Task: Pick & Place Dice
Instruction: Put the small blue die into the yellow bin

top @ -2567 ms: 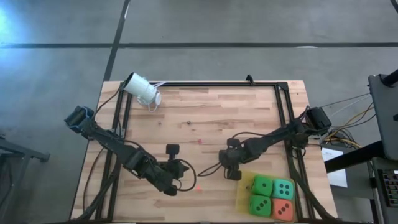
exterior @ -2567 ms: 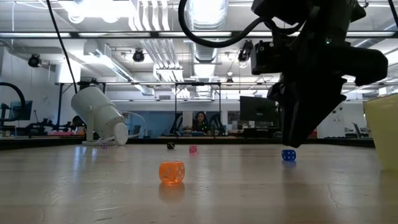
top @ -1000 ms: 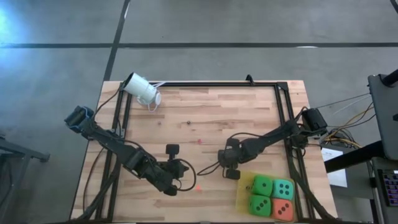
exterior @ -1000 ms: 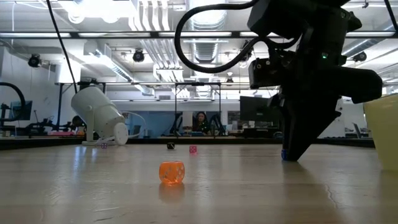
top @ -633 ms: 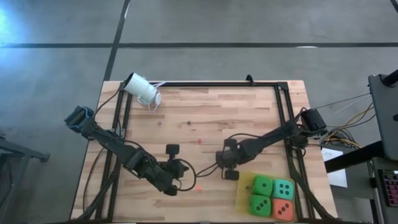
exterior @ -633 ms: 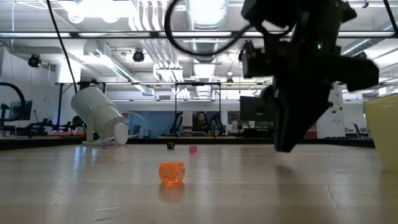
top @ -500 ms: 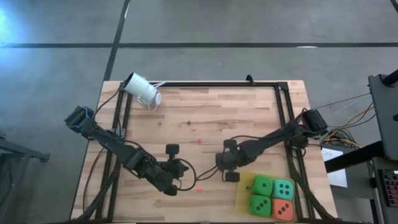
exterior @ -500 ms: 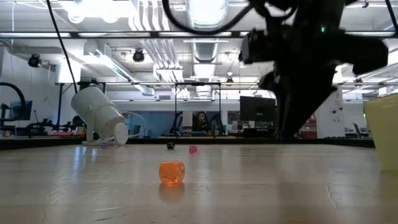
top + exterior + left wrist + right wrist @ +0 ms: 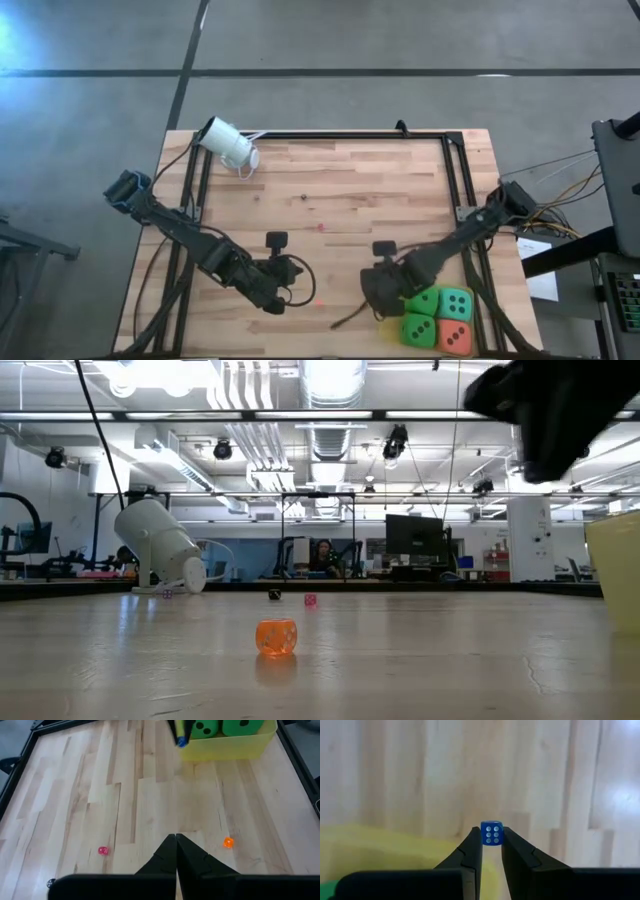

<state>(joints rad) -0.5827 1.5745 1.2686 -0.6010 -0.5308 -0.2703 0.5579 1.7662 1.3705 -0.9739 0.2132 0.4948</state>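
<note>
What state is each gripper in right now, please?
Left gripper: shut, empty.
Right gripper: shut on blue die.

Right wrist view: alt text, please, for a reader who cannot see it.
The right tool grips a small blue die between its two dark fingers, a six-pip face toward the camera. Below lies the light wooden table, with the edge of a yellow tray showing beneath the tool.
</note>
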